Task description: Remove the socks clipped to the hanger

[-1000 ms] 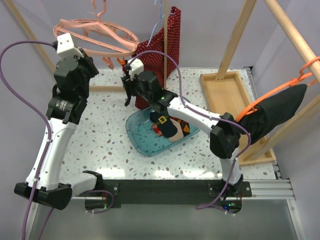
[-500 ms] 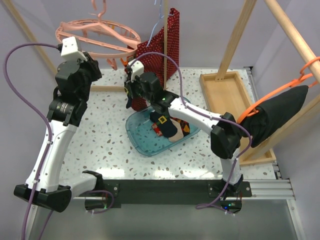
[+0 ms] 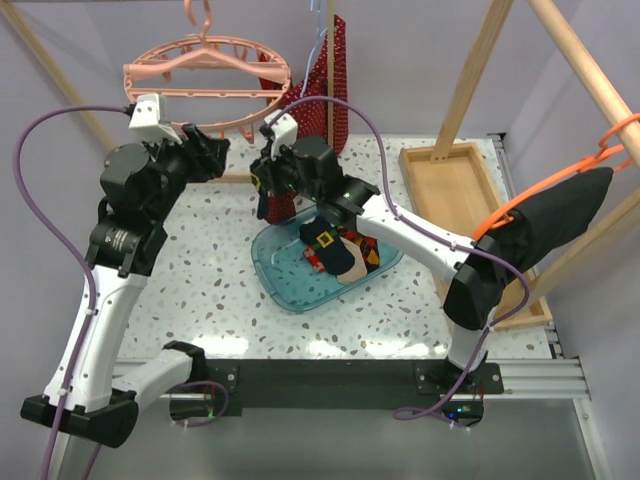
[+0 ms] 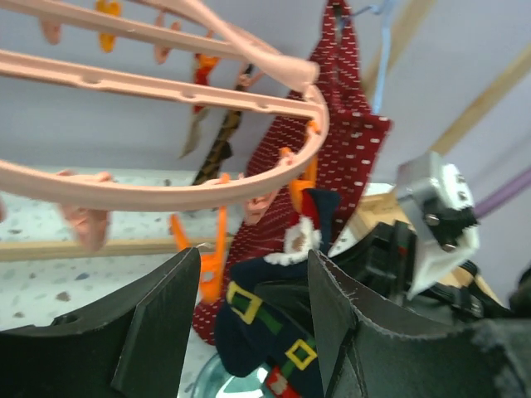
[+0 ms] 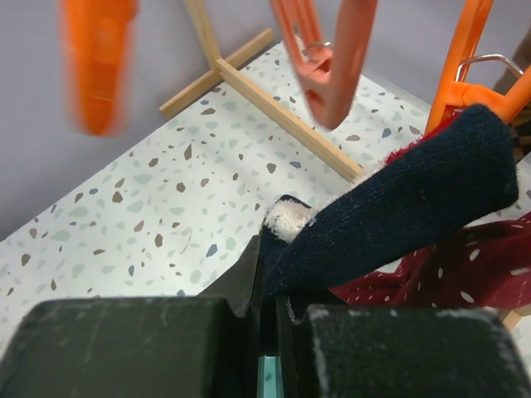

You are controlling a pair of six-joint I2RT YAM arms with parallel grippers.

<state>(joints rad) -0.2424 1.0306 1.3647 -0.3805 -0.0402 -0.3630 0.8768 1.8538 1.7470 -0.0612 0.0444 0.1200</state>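
The salmon-pink ring hanger (image 3: 205, 78) hangs at the back left, and its rim (image 4: 166, 192) crosses the left wrist view. One navy sock (image 5: 415, 195) with a white fuzzy cuff is still pinched at its top by an orange clip (image 5: 474, 62). My right gripper (image 5: 270, 278) is shut on its lower end, just below the ring (image 3: 268, 185). My left gripper (image 4: 253, 278) is open, close below the ring, and the same navy sock (image 4: 274, 332) with yellow buckles shows beyond its fingers. Several more socks (image 3: 338, 250) lie in the teal tray (image 3: 283, 285).
A red white-dotted garment (image 3: 325, 95) hangs right behind the ring. Loose pink and orange clips (image 4: 211, 249) dangle from the rim. A wooden tray (image 3: 450, 190) sits at the right, near black cloth on an orange hanger (image 3: 560, 225). A wooden bar (image 5: 278, 112) lies on the table.
My right gripper has shut on the navy sock's lower end. The left arm has swung right and forward under the ring with its jaws widening. The ring has swung and sits more level and further right.
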